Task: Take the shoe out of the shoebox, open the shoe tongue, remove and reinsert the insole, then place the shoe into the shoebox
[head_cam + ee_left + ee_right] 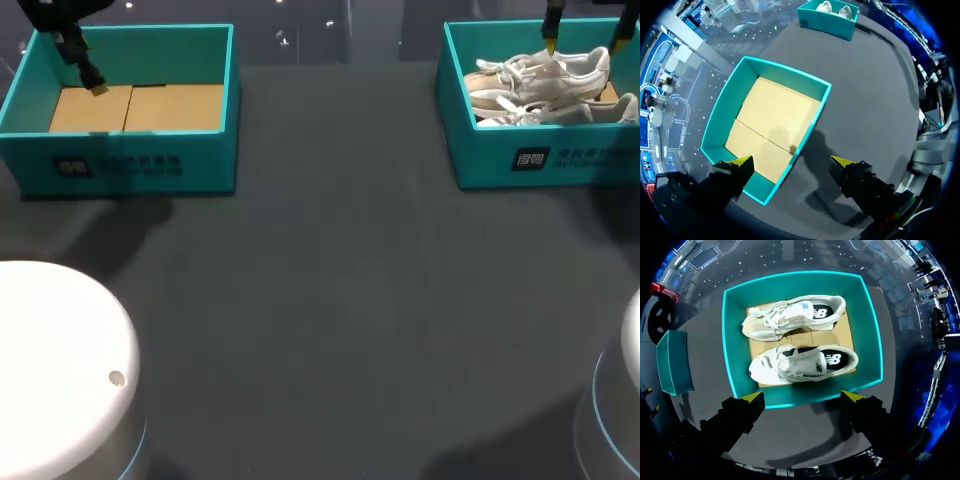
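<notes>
The left claw (791, 161) is spread wide and holds nothing; it hangs over a long wall of the empty box (720, 110), one yellow fingertip (742, 161) above the box's cardboard (775, 120), the other above the bare worktop (865, 90) just outside; the wall runs between the two fingers, and neither is seen touching it. In the head view this box stands at the far left of the worktop.

The right claw (803, 397) is also spread wide with nothing in it; it hangs above the near wall of the shoebox (870, 325), both fingertips (754, 397) level with that wall and clear of the shoes. The shoebox stands at the far right of the worktop, well apart from the empty box.

Two white laced shoes lie inside the shoebox on its cardboard floor, side by side and close together, toes the same way; the near shoe (800, 362) is just ahead of the right claw, the far shoe (795, 315) beyond it by the opposite wall; a dark insole shows in each opening. Whether the two shoes touch cannot be told.
</notes>
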